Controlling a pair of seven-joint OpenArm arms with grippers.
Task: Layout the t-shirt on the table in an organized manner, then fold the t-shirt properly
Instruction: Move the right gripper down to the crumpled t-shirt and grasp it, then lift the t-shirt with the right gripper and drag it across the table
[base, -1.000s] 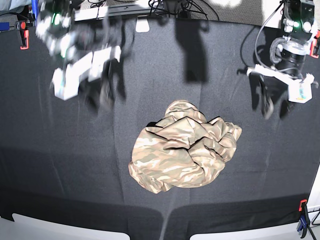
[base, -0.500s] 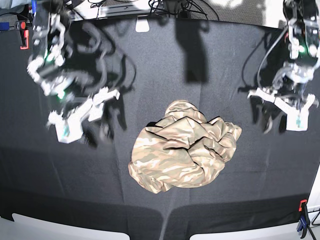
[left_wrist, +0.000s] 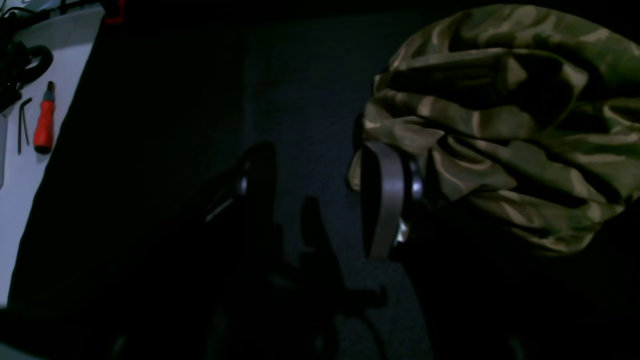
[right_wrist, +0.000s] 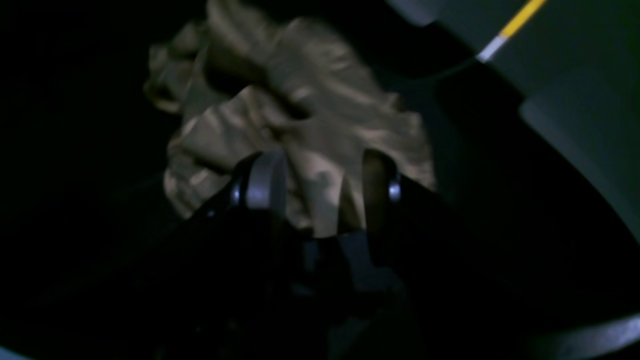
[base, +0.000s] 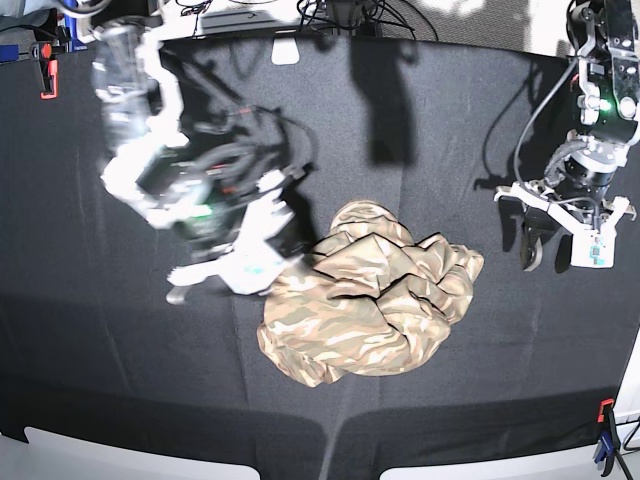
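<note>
My right gripper (right_wrist: 317, 187) is part open at the crumpled camouflage t-shirt (base: 365, 295), grasping nothing. My left gripper (base: 550, 255) hangs released, apart from it. The shirt lies mid-desk (base: 420, 130).

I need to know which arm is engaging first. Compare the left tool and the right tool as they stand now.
Position: the right tool is at the edge of the t-shirt; the left tool stands apart from it, over the bare table.
What lies between the fingers: the right wrist view shows crumpled fabric behind the gap; the left wrist view shows black cloth.
Both are open and hold nothing.
</note>
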